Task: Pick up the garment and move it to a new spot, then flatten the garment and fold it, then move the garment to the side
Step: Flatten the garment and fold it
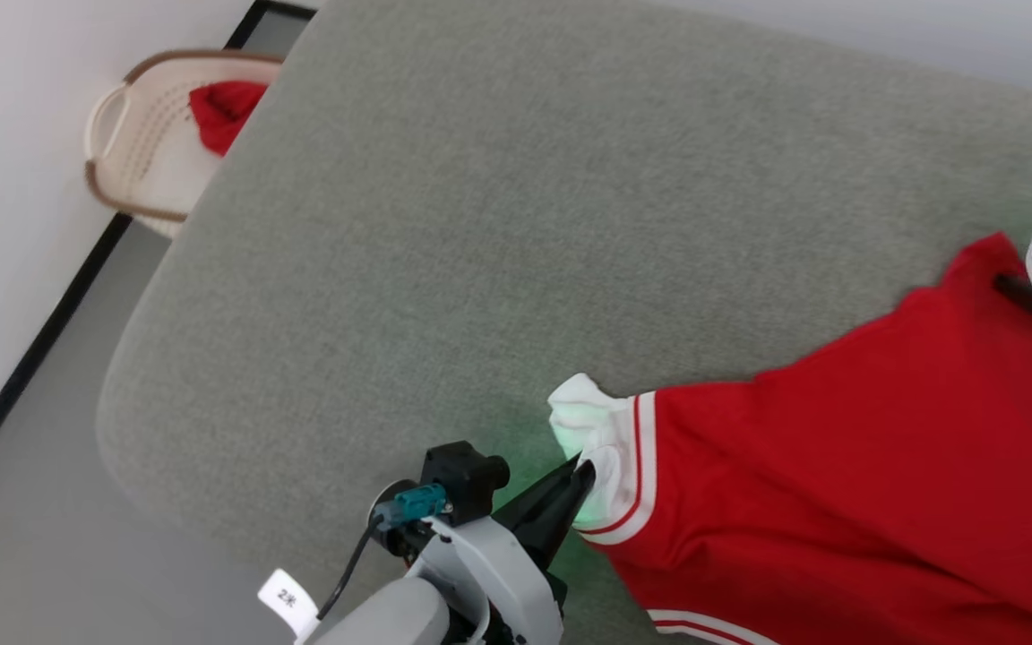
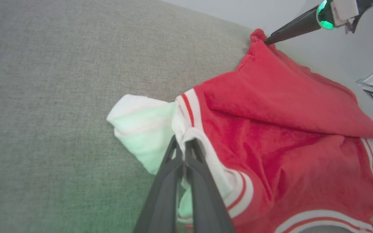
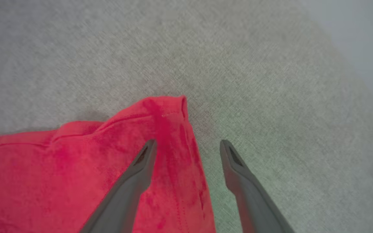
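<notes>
One left gripper (image 2: 184, 146) pinches the white sleeve (image 2: 138, 129) of a single red garment (image 1: 838, 466), jaws pressed together on the cloth. Across the shirt, one right gripper (image 3: 188, 144) stands spread above a red corner. Under both lies one grey cushion (image 1: 480, 224). Far beyond the left gripper, one basket (image 1: 135, 134) holds one red cloth (image 1: 225, 107).

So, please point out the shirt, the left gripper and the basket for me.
shirt (image 1: 838, 484), head view, on its red body.
left gripper (image 2: 183, 144), left wrist view, between the fingertips shut on the white sleeve.
basket (image 1: 153, 134), head view, on its pale inner wall.
</notes>
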Robot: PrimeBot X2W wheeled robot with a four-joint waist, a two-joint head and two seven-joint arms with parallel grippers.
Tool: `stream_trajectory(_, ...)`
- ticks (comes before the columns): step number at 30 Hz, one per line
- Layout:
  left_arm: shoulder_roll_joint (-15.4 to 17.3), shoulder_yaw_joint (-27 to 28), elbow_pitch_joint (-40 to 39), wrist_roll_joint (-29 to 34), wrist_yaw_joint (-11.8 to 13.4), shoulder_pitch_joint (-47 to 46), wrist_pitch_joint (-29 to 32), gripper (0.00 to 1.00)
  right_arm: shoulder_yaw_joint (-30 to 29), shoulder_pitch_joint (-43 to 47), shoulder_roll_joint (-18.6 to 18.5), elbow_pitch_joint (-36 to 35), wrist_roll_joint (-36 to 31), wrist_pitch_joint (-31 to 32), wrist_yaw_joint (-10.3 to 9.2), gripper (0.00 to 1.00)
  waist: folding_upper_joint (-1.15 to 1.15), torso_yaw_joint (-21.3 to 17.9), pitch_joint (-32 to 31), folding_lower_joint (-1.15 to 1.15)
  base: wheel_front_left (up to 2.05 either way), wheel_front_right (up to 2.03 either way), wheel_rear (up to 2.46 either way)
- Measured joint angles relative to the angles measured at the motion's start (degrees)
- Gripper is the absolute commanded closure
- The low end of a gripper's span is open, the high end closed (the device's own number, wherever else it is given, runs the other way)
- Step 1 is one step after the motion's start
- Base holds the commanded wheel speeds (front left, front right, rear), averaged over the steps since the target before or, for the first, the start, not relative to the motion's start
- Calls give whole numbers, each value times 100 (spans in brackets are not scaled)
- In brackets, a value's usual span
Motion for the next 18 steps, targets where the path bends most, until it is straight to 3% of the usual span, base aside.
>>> stream_trajectory(6,-115,-63,229,-44,-57,-127,-122,100,252,-270,56,594,335,341,0,0,0,241,241,0,0,0,0)
stream_trajectory(7,-126,-71,259,-49,-60,-130,-142,100,265,-305,73,694,405,442,0,63,0,272,268,0,0,0,0)
stream_trajectory(8,-132,-76,289,-52,-68,-132,-146,100,287,-346,79,742,470,535,0,100,0,298,292,0,0,0,0)
stream_trajectory(18,-154,-118,530,-142,-105,-225,-249,100,436,-621,223,1120,600,667,3,100,0,279,319,0,0,0,0)
